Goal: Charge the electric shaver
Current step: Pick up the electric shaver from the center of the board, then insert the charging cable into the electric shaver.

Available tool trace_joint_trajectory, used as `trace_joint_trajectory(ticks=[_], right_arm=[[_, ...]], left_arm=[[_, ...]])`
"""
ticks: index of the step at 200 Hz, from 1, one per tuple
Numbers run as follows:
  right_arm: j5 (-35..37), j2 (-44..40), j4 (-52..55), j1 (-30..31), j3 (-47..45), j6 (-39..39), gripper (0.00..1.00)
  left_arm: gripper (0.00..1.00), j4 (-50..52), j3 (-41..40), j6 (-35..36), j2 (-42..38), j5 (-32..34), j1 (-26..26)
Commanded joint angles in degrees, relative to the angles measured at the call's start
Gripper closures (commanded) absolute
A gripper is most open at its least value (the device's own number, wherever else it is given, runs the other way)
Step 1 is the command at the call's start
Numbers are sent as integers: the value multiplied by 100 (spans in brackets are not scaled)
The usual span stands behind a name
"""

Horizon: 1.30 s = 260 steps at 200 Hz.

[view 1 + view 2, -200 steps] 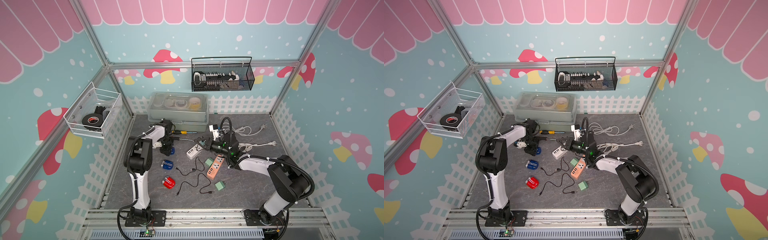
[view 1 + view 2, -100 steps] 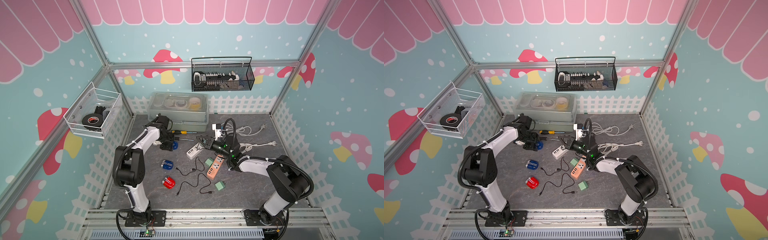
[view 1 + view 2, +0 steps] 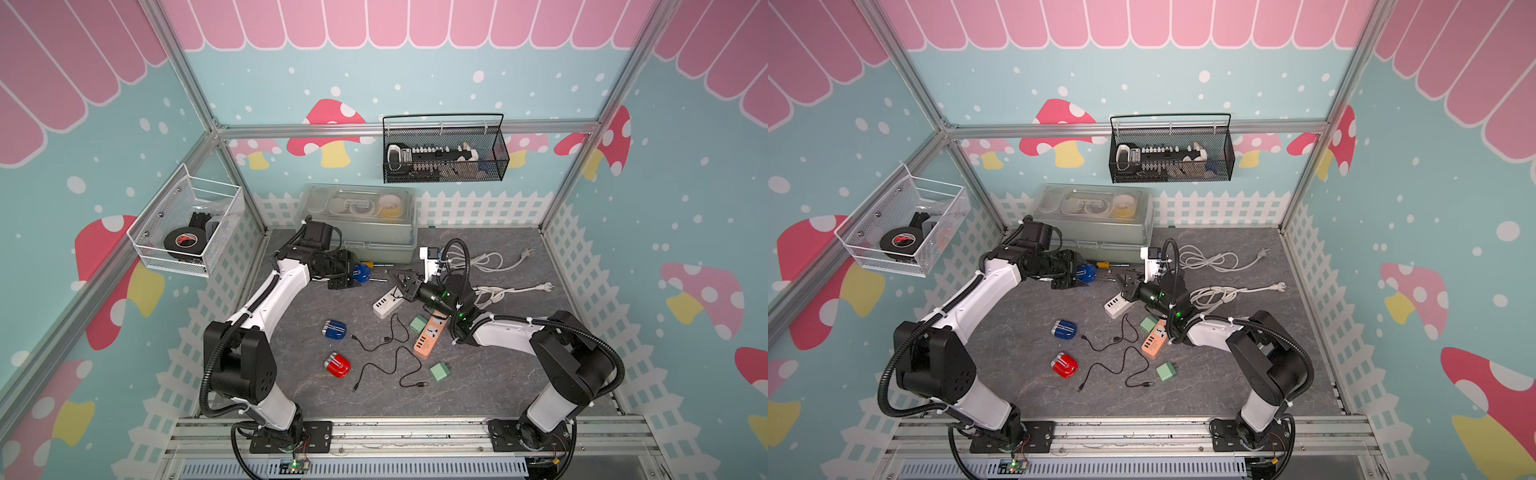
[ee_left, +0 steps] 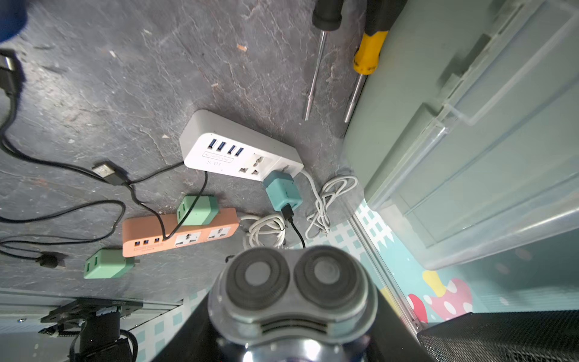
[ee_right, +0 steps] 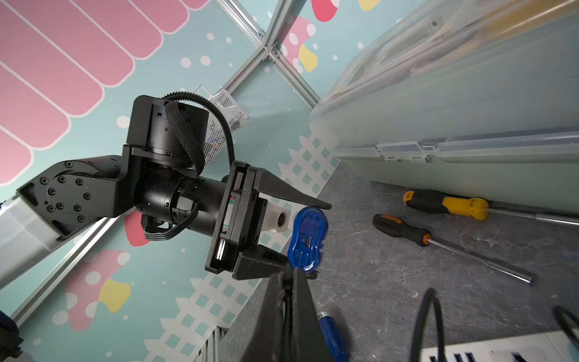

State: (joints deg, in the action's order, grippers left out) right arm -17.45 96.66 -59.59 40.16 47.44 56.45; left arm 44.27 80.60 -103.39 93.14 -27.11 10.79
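Robot test cell of laboratory type. Evidence: aluminium frame (image 3: 407, 126) carrying printed mushroom backdrop panels (image 3: 685, 199); left arm (image 3: 266, 303) and right arm (image 3: 507, 332) bolted to a front rail (image 3: 415, 432); grey bench (image 3: 498, 374); wall-hung white basket (image 3: 174, 259) and black basket (image 3: 444, 176).

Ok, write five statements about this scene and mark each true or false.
1. The left gripper holds a blue shaver. True.
2. The right gripper stands wide open. False: it is shut on a black cable.
3. The red shaver is plugged into the orange power strip. False: it lies loose, apart from the strip.
4. The yellow-handled screwdriver lies beside the clear storage box. True.
5. A black tape roll sits in the white wire basket. True.
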Motion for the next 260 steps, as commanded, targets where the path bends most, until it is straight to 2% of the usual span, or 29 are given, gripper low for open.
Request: trace_joint_trajectory(ticks=[1,76,260], right_arm=[[75,271,-413,78,285,-90,100],[119,515,65,172,689,-62,100],[222,881,377,186,852,492,100]], left_arm=[[100,-209,32,-231,-98,-268,25],[100,-216,-33,-174,-104,-268,73],[100,-391,-108,-188,-77,-180,195]])
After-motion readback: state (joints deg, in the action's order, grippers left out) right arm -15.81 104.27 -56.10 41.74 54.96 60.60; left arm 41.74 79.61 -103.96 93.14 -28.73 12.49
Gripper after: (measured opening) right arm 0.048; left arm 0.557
